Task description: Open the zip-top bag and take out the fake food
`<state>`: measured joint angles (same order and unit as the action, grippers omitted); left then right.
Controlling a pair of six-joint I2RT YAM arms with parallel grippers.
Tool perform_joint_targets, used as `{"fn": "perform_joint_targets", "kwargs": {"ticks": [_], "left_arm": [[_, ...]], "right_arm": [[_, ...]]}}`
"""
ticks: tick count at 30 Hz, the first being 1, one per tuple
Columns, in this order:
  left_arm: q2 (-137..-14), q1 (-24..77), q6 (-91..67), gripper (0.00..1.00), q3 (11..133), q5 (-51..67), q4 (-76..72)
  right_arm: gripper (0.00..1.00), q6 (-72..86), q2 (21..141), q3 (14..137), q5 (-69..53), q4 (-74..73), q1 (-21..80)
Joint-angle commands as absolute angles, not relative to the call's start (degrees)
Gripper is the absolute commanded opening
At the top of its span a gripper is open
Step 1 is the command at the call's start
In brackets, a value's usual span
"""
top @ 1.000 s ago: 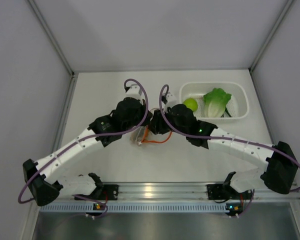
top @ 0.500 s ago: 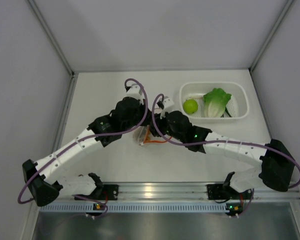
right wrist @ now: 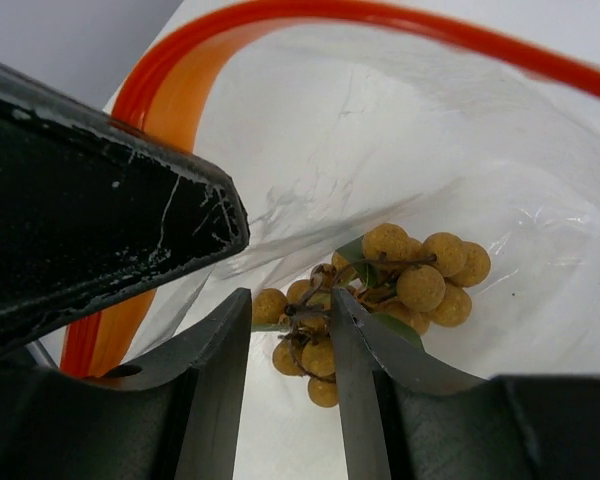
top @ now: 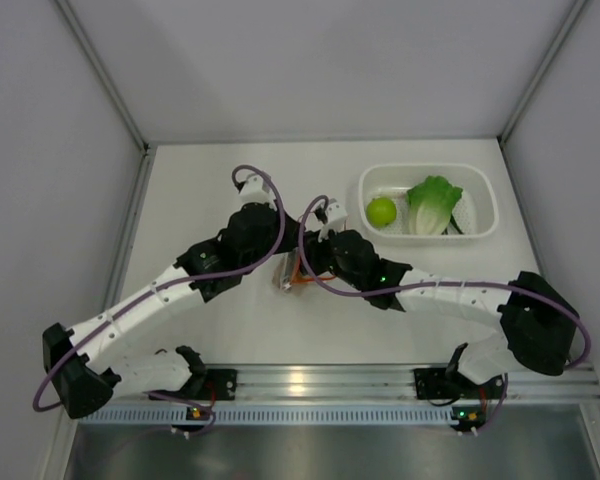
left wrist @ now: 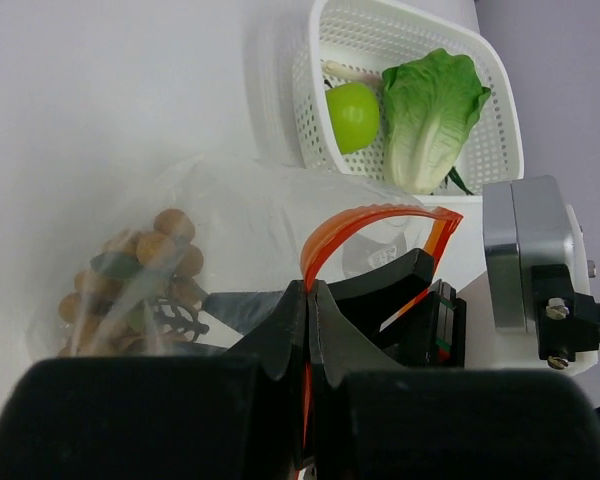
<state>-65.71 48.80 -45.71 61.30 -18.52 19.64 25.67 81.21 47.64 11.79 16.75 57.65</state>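
Note:
The zip-top bag (top: 291,273) lies between the two grippers, its orange-red zip strip (left wrist: 368,214) pulled open. My left gripper (left wrist: 308,292) is shut on one side of the strip. My right gripper (right wrist: 290,312) is open and reaches into the bag mouth, its fingers still well above the brown ball cluster (right wrist: 408,282). The cluster is still inside the bag and also shows in the left wrist view (left wrist: 140,262). The lime-green fruit (top: 381,211) and the lettuce (top: 433,204) lie in the white basket (top: 485,196).
The perforated basket (left wrist: 310,70) stands at the back right, close behind the bag. Grey walls enclose the table on the left, right and back. Both arms cross the middle of the table, with their wrists nearly touching.
My right gripper has moved a little lower at the bag mouth. My left arm has shifted slightly left, still holding the strip.

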Motion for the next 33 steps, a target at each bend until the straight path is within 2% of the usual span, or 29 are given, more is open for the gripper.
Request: {"fn": "perform_joint_targets", "kwargs": {"ticks": [1, 14, 21, 23, 33], "left_arm": [[-63.9, 48.96, -49.04, 0.0, 59.86, -20.83, 14.85], [-63.63, 48.96, -49.48, 0.0, 58.62, -18.2, 14.41], [-63.63, 48.96, -49.04, 0.0, 58.1, -18.11, 14.41], [-63.37, 48.96, -48.96, 0.0, 57.92, -18.28, 14.41], [-61.88, 48.96, -46.59, 0.0, 56.08, -22.85, 14.59]], "right_arm": [[0.39, 26.54, 82.96, 47.99, 10.89, 24.08, 58.71], [0.35, 25.93, 89.74, 52.82, 19.16, 24.6, 58.62], [0.14, 24.0, 90.44, 53.44, 19.51, 25.14, 58.54], [0.0, 23.38, 90.27, 53.44, 19.6, 25.14, 58.45], [0.0, 23.55, 83.68, 48.17, 18.9, 26.19, 58.53]]}}
